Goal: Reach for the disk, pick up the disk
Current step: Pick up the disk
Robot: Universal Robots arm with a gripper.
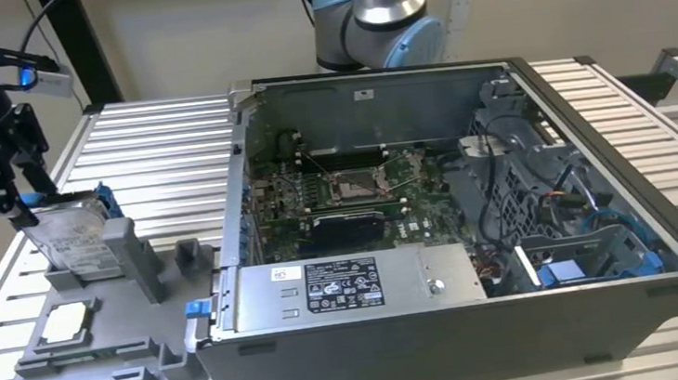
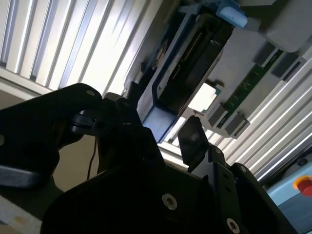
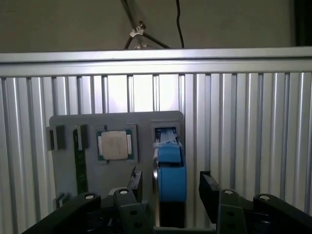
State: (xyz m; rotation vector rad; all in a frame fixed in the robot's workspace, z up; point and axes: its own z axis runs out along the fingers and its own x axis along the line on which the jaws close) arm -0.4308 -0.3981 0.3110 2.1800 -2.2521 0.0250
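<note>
The disk [image 1: 72, 240] stands on edge in a slot of the grey fixture plate [image 1: 106, 362] at the exterior view's left: a silver drive with a white label, clipped in a blue frame. My gripper [image 1: 26, 197] hangs at its upper end. In the first wrist view the blue-framed disk [image 3: 170, 168] lies between the two black fingertips [image 3: 135, 181], with a gap on each side. The second wrist view has the same disk [image 2: 187, 68] running away from my gripper [image 2: 163, 119]. The gripper [image 3: 170, 185] is open and holds nothing.
A small square silver chip [image 1: 65, 319] and a green memory stick [image 3: 80, 165] sit on the same plate. An open computer case [image 1: 515, 80] with a grey box bearing a sticker [image 1: 348, 287] stands at the exterior view's right. The table [image 1: 148, 143] is slatted metal.
</note>
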